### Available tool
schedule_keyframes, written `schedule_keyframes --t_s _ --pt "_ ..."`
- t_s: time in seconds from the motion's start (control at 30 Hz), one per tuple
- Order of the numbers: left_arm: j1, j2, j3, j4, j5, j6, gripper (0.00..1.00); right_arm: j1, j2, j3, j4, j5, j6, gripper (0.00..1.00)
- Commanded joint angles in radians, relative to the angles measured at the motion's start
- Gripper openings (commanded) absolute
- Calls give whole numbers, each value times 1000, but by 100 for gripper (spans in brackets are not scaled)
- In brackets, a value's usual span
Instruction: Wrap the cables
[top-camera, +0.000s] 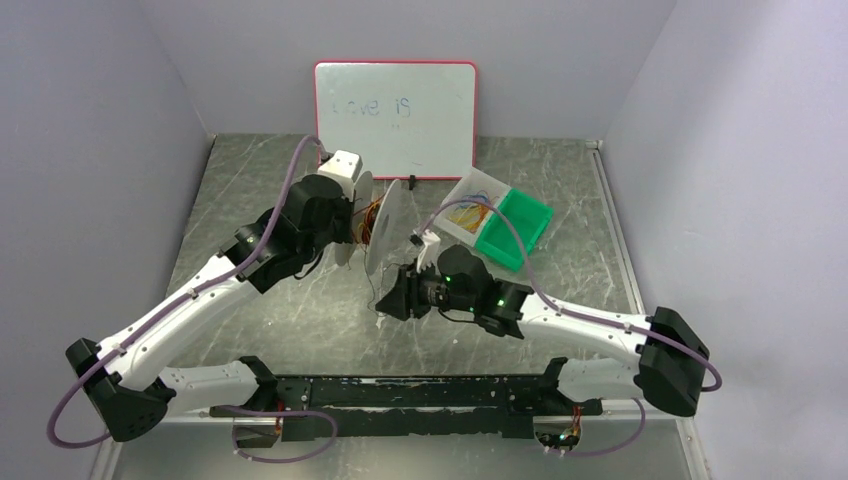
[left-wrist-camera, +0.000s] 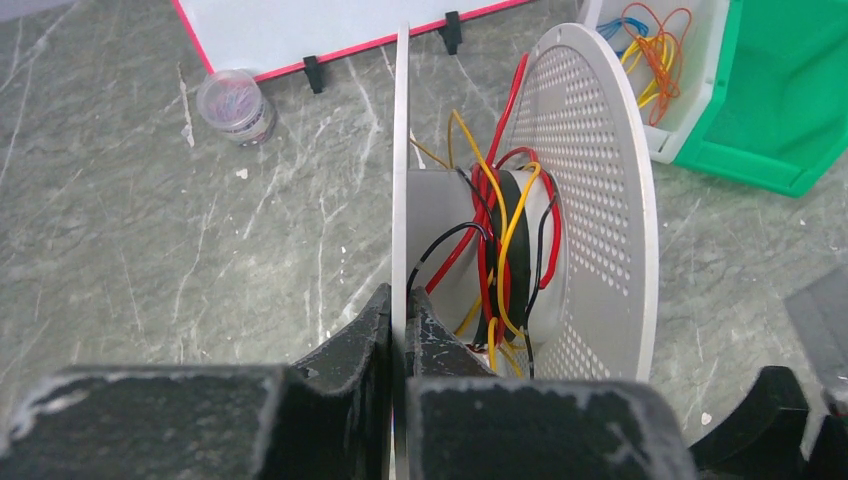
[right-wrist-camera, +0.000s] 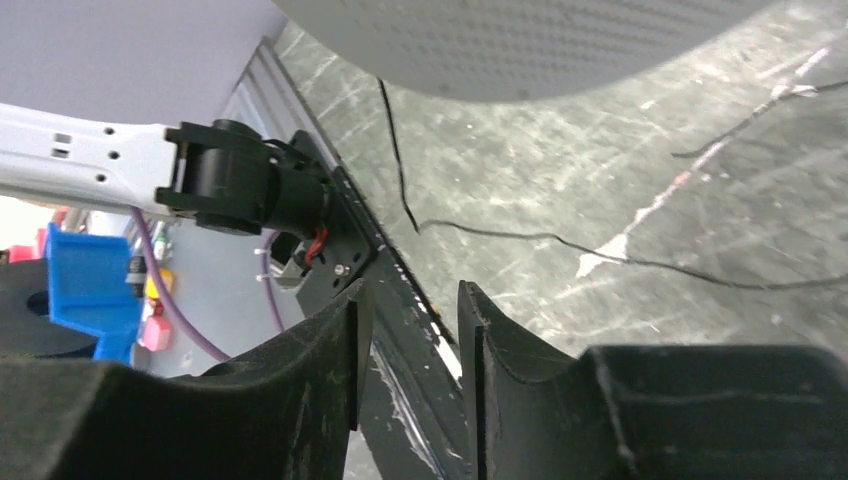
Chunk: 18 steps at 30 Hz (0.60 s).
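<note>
Looking through the left wrist camera, I see the left gripper (left-wrist-camera: 400, 335) clamped on the spool (left-wrist-camera: 440, 205). It pinches the thin edge of the near flange (left-wrist-camera: 401, 150), with one pad on each face. Just past the fingers (left-wrist-camera: 365, 340) the cables (left-wrist-camera: 500, 250) sit on the hub. Red, yellow and black strands loop loosely around it, and some bow away from the core. They lie between the near flange and the perforated far flange (left-wrist-camera: 600, 180).

On the other side, the right gripper (right-wrist-camera: 410, 350) has its jaws a narrow gap apart, with nothing between them. Beyond its tips a black strand (right-wrist-camera: 520, 237) trails across the table (right-wrist-camera: 650, 150), clear of the fingers. One end runs up under the perforated disc.

From above, the spool is held on edge above mid-table. The left gripper is at its left side and the right gripper is low at its near edge.

Farther out, a small jar (left-wrist-camera: 235, 105) sits by the whiteboard (left-wrist-camera: 300, 30). A white bin (left-wrist-camera: 700, 100) holds more orange, yellow and blue loops, and a green bin (left-wrist-camera: 790, 110) sits right against it.
</note>
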Motion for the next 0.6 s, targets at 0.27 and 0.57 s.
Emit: schedule_keyframes --t_s 0.27,0.57 --pt "38 -38 49 117 40 -72 7 4 -240 -317 238 119 -245 52" --pt "38 -39 64 92 67 -88 7 5 -106 -567 852 95 -557 58"
